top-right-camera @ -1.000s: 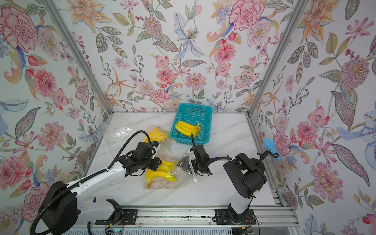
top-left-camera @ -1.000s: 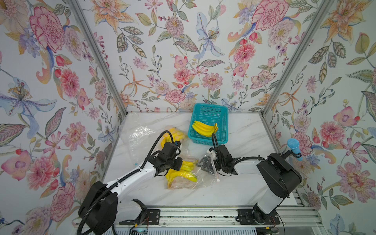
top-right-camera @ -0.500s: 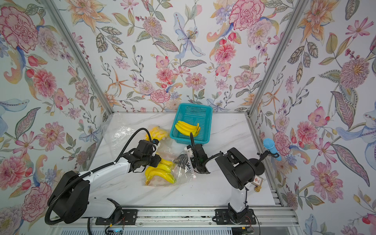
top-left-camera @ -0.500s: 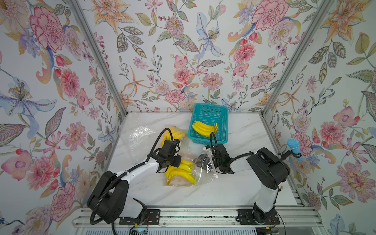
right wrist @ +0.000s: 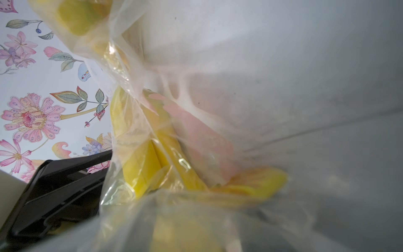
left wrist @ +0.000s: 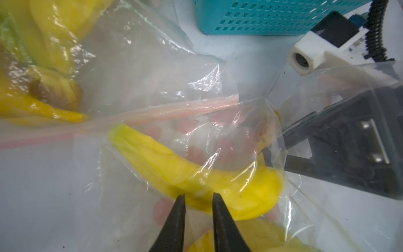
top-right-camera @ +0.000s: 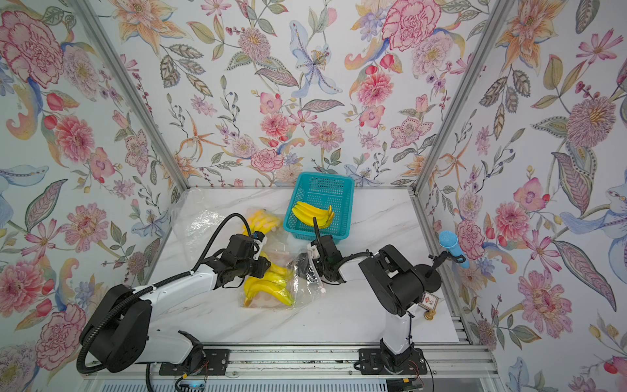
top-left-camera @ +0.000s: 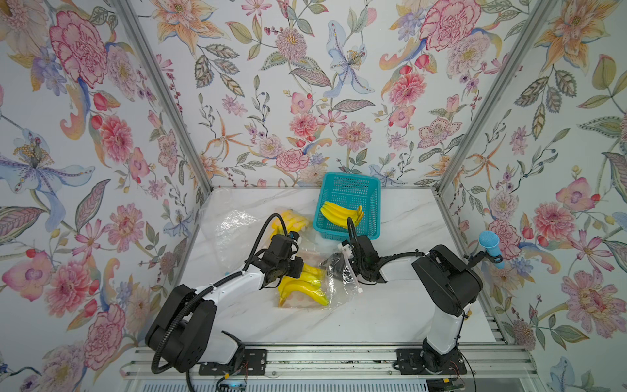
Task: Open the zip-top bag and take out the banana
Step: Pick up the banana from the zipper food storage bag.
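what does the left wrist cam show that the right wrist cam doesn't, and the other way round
Only the left wrist view: the left gripper with its tips a little apart, the bag's pink zip strip and the teal basket. Only the right wrist view: the floral wall, with plastic pressed close to the lens. Both: yellow bananas inside the clear zip-top bag.

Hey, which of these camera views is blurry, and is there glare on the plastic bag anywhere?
Right wrist view: mostly soft, the zip-top bag pressed close to the lens, the bananas behind it smeared. Left wrist view: sharper, white glare streaks on the bag's creases, left gripper tips crisp. Both top views: sharp, evenly lit, bright white glints on the plastic.
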Controlling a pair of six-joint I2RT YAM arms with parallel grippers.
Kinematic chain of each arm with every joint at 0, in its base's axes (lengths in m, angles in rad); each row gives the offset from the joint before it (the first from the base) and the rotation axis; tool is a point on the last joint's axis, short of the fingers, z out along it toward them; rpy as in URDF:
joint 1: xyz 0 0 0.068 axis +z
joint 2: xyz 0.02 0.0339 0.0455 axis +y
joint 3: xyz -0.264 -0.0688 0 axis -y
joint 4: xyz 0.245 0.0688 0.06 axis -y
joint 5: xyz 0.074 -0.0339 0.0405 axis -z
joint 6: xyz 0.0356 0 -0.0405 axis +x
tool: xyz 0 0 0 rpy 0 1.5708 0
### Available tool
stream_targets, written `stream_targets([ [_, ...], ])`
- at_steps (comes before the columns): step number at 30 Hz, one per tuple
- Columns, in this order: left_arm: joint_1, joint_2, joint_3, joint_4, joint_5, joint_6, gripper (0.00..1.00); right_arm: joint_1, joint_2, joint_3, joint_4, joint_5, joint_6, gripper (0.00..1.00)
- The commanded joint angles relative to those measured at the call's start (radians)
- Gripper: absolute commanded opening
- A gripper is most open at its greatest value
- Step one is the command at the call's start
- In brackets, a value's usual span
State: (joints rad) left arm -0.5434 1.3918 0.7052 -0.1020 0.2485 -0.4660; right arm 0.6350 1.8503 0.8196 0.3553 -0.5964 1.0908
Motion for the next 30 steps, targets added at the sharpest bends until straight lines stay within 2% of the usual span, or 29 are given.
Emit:
stream_targets([
  [1,-0.028,-0.033,-0.059,0.015,0.092,-0.065,0.26,0.008,0.0,0.044,-0.229,0.102,0.006,0.59],
  [8,-0.035,-0.119,-0.076,-0.004,0.085,-0.081,0.26,0.041,0.023,0.126,-0.332,0.128,-0.012,0.49],
  [19,-0.004,-0.263,-0.021,-0.145,0.004,-0.009,0.3,0.042,-0.014,0.146,-0.44,0.168,-0.052,0.31],
  [22,0.022,-0.304,-0.053,-0.156,-0.012,-0.008,0.33,0.04,-0.027,0.145,-0.467,0.174,-0.06,0.29],
  [26,0.033,-0.335,-0.111,-0.14,-0.028,-0.042,0.35,0.041,-0.039,0.15,-0.5,0.182,-0.076,0.21],
  [30,0.036,-0.352,-0.16,-0.107,-0.045,-0.086,0.36,0.041,-0.061,0.15,-0.533,0.2,-0.092,0.2],
])
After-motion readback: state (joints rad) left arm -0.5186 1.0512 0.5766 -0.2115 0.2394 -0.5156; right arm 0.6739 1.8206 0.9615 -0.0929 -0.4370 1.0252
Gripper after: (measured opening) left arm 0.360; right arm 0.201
